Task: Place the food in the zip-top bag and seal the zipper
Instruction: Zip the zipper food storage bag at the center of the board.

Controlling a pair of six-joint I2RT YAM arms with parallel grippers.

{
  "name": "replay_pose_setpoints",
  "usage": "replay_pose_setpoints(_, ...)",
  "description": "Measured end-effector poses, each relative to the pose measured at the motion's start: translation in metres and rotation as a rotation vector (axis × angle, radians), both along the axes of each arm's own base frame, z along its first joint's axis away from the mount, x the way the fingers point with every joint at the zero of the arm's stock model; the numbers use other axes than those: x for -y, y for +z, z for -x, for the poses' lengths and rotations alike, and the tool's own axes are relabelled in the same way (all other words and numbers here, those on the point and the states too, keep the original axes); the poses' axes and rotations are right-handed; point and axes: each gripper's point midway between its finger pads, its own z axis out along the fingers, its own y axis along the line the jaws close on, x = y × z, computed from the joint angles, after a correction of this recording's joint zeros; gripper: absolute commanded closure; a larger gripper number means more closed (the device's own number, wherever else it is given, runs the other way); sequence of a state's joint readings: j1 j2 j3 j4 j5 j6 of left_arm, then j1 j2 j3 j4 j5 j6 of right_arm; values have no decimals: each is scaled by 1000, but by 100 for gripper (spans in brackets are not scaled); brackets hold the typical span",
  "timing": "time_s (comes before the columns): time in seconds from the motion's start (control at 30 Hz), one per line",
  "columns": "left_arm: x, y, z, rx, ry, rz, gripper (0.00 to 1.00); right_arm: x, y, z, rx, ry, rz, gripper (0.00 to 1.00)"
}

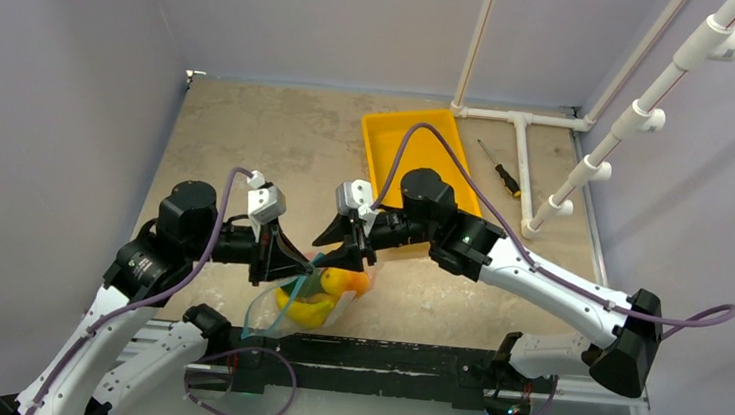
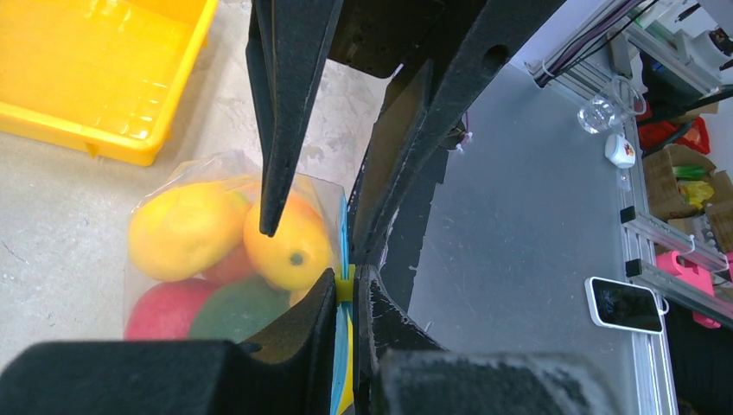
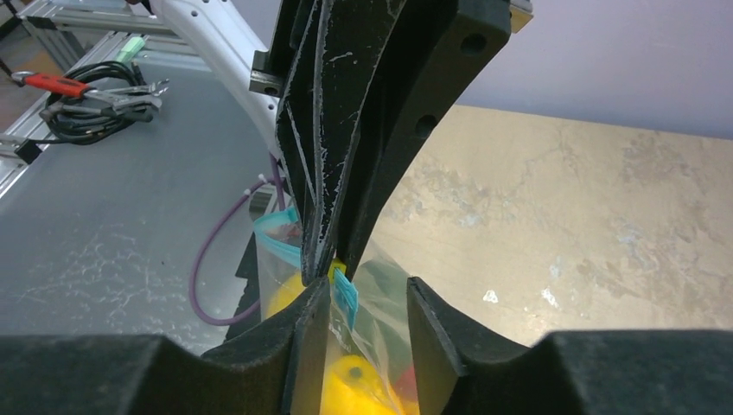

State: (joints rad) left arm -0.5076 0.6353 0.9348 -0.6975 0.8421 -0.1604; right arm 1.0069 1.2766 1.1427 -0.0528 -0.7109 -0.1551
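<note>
The left claw (image 2: 346, 296) is pinched tight on the zipper (image 3: 344, 294), the thin blue strip at the top of the zip-top bag (image 1: 269, 314). The right claw (image 3: 365, 294) is partly open. Its two fingers stand one on each side of the top of the bag, with a gap between them, and it is not squeezing anything. The two claws meet tip to tip over the bag. The bag sits close to the near edge of the desk (image 1: 249, 137), about the middle of that edge, between the two arms. The food (image 1: 321, 294) is inside the bag: yellow, orange, red and green toy fruits packed together. I cannot tell if the zipper is shut all the way along. The desk top is sandy brown with pale blotches, like stone. A yellow tray (image 1: 394, 140) lies toward the far right part of the desk. A screwdriver (image 1: 500, 169) lies just to the right of the tray. White pipes (image 1: 524, 151) stand at the far right corner. Plain pale grey walls (image 1: 360, 16) close in the far side and both other sides. A black rail (image 1: 381, 354) runs along the near edge.
</note>
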Motion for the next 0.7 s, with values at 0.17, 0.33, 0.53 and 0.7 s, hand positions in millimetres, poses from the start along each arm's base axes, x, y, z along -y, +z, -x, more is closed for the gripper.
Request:
replay_pose_setpoints(0.17,0,0,0,1,-1,0,100,-1,-4,2,-4,22,10,73)
replay_pose_setpoints(0.33,0,0,-1,8,-2,-1,100,-1,-4,7,-4,50,9,85)
replay_pose_setpoints(0.53,0,0,-1,5,-1,-2,100,0,-6,11,-9,75,11,100)
replay_pose_setpoints(0.7,0,-1,-6,13,23,-10,100,-1,-5,3,-27,10,15,100)
